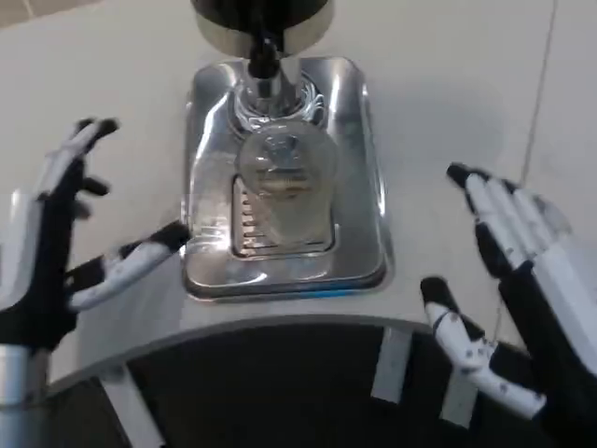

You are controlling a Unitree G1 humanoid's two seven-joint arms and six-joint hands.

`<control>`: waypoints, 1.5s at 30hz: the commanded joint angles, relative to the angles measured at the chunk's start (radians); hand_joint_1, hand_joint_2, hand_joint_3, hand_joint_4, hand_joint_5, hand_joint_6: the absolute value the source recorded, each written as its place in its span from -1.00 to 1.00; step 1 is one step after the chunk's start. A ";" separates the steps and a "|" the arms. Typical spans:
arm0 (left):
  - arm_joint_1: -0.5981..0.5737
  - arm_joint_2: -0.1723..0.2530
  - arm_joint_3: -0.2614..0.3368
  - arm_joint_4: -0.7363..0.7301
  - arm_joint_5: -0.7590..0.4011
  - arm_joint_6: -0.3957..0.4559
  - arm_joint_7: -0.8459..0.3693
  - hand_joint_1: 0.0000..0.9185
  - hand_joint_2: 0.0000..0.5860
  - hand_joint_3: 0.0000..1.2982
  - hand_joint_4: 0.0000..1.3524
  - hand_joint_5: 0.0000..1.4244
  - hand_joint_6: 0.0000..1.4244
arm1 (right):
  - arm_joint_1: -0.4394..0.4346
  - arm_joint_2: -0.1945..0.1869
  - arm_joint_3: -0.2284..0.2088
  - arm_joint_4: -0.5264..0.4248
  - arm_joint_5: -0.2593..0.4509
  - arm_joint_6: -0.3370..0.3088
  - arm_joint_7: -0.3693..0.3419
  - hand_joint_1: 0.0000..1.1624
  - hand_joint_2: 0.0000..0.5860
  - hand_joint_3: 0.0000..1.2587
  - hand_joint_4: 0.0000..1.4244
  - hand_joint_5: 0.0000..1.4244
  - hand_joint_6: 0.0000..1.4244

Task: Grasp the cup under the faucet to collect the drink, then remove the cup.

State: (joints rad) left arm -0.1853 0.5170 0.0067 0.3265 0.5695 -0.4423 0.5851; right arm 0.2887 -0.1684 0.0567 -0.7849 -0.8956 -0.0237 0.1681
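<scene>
A clear cup point(284, 182) stands on the steel drip tray point(359, 233) under the black faucet point(263, 58) of the dispenser. It looks to hold a little pale liquid. My left hand point(65, 229) hovers left of the tray, fingers spread, its thumb tip close to the tray's left edge. My right hand point(522, 299) is to the right of the tray, also spread and holding nothing. Neither hand touches the cup.
The dispenser's dark base point(263, 19) rises at the top behind the tray. The white table's curved front edge point(280, 327) runs just below the tray, with dark floor beyond. Bare table lies on both sides of the tray.
</scene>
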 commanded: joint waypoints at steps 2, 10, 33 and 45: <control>0.210 0.067 0.045 -0.230 0.088 0.106 -0.106 -0.99 -0.92 -0.95 -1.00 -0.70 -0.64 | -0.133 0.014 -0.013 0.002 0.131 0.071 0.064 -0.63 0.83 -1.00 -1.00 -1.00 -1.00; 0.420 0.037 0.006 -0.472 0.173 0.204 -0.267 -1.00 -0.75 -1.00 -1.00 -1.00 -0.91 | -0.469 0.050 0.032 0.021 0.323 0.246 0.188 -0.63 0.83 -1.00 -1.00 -1.00 -1.00; 0.474 -0.007 0.049 -0.513 0.183 0.175 -0.255 -1.00 -0.66 -1.00 -1.00 -0.98 -0.92 | -0.656 0.134 0.060 0.370 0.839 0.084 0.128 -0.60 0.86 -1.00 -1.00 -1.00 -1.00; 0.469 -0.024 0.059 -0.495 0.184 0.164 -0.235 -1.00 -0.64 -1.00 -1.00 -0.97 -0.90 | -0.756 0.135 0.107 0.420 0.848 0.090 0.108 -0.62 0.80 -1.00 -1.00 -1.00 -1.00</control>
State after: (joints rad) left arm 0.2751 0.4975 0.0585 -0.1791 0.7520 -0.2685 0.3338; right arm -0.4535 -0.0414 0.1532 -0.3790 -0.0538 0.0730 0.2869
